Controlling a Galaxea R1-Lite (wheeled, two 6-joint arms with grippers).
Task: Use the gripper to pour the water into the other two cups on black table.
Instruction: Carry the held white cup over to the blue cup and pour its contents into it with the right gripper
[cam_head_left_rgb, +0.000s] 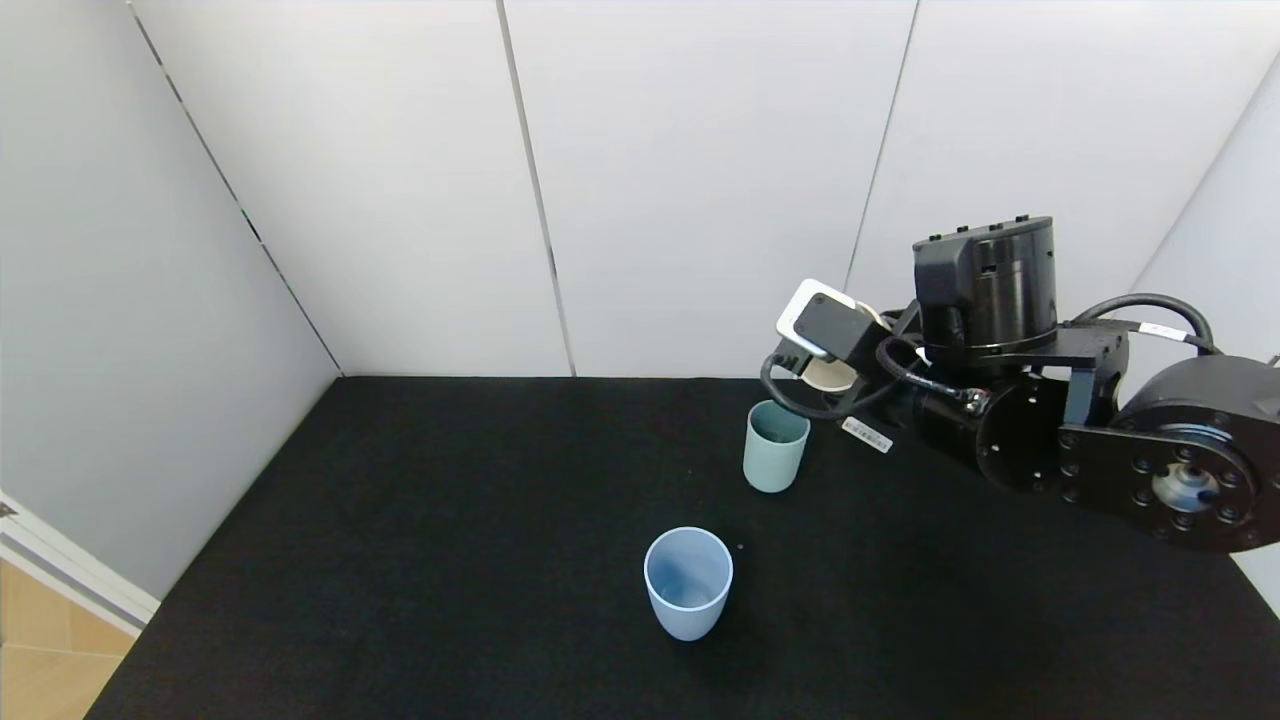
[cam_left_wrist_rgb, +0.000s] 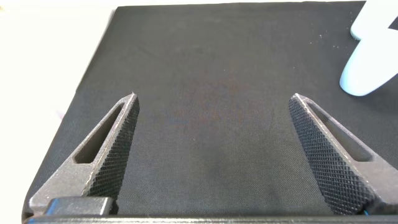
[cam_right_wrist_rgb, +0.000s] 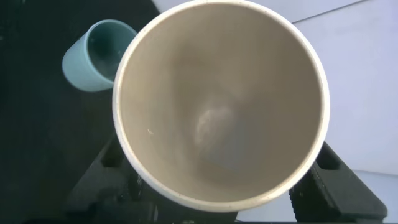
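Note:
My right gripper (cam_head_left_rgb: 835, 365) is shut on a cream-beige cup (cam_head_left_rgb: 830, 374), held tilted just above and behind the teal-green cup (cam_head_left_rgb: 775, 446) on the black table (cam_head_left_rgb: 450, 520). In the right wrist view the cream cup (cam_right_wrist_rgb: 221, 106) fills the frame with a little water at its bottom, and the teal-green cup (cam_right_wrist_rgb: 96, 55) stands beyond its rim. The light blue cup (cam_head_left_rgb: 688, 582) stands upright nearer the front; its side also shows in the left wrist view (cam_left_wrist_rgb: 370, 59). My left gripper (cam_left_wrist_rgb: 211, 109) is open and empty over bare table.
White wall panels close off the back and left of the table. The table's left edge (cam_head_left_rgb: 215, 540) drops to a tan floor. The right arm's large black joints (cam_head_left_rgb: 1150, 460) hang over the table's right side.

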